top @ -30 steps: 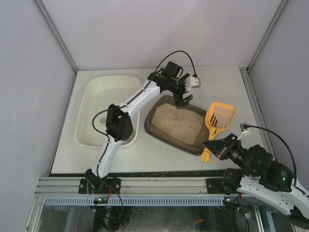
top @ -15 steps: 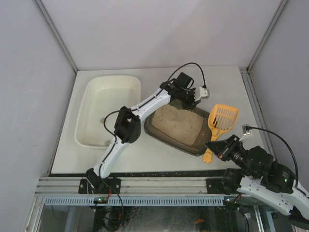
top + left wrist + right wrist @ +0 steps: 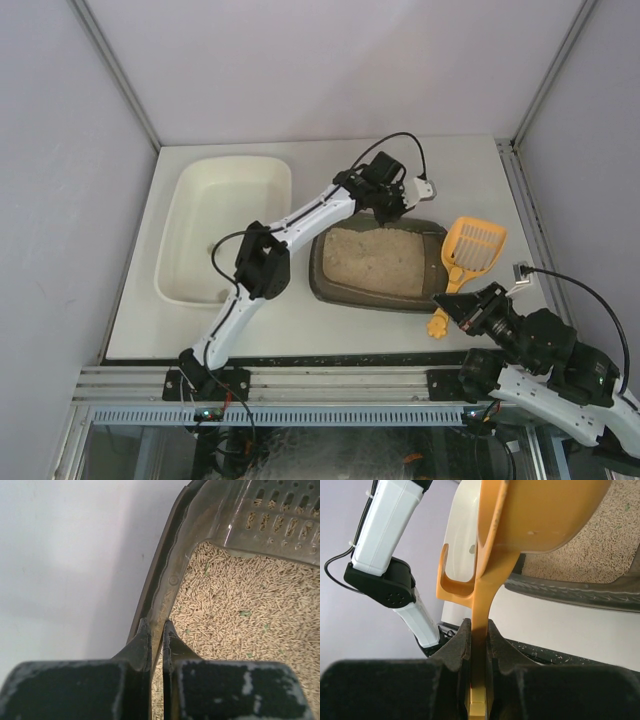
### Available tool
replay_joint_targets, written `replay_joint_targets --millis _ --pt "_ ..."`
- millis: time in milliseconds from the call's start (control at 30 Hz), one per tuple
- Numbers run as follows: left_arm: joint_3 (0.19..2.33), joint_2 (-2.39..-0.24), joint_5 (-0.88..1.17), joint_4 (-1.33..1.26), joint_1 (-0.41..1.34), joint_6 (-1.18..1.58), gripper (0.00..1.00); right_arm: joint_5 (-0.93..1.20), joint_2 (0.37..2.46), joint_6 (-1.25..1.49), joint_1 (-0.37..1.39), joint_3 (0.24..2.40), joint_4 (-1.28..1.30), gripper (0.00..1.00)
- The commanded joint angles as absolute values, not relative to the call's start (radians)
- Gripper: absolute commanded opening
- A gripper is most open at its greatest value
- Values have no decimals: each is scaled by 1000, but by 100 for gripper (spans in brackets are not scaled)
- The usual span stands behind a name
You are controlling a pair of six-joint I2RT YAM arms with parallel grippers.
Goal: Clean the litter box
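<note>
Clamped left claw point(image 3: 156, 630) onto litter box point(image 3: 166, 586) far rim since a second ago, swung it squarer to table point(image 3: 300, 318). Gripping scoop point(image 3: 477, 243) in right claw point(image 3: 478, 630), handle end visible.

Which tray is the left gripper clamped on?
The dark grey-brown litter box holding beige litter, pinched at its far rim; not the larger white tub.

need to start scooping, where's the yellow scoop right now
In the top view the yellow scoop is on the right side, just right of the litter box, with its handle clamped in the right end effector.
</note>
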State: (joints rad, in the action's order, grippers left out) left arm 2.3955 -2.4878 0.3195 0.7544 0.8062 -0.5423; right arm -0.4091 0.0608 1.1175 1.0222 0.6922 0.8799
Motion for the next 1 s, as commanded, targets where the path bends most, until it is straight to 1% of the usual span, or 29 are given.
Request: replay_joint_targets --millis 0,100,200,400,533,600,633,767,867,967 --pt "2219 -2350 200 851 746 -157 0 -429 48 1076 1019 700 864 0" --pt "2041 -2236 195 743 701 52 0 -427 71 1051 1022 710 864 0" --pt "1943 -2160 188 715 661 218 0 -417 107 1032 1026 712 855 0" --pt "1886 -2081 150 755 624 412 0 -383 176 971 1028 712 802 0" --pt "1899 -2068 30 853 624 586 0 -343 224 931 1024 713 761 0" --pt "1840 -2023 -56 838 629 657 0 -313 261 913 1017 718 745 0" --pt "1803 -1993 -63 812 629 665 0 -295 282 903 1012 720 738 0" --pt "1619 -1877 -4 713 626 836 0 -158 389 868 944 728 705 0" --pt "1443 -1796 95 610 621 1038 0 50 498 861 814 732 651 0" --pt "1368 -1767 123 573 641 1087 0 238 597 861 692 743 588 0"
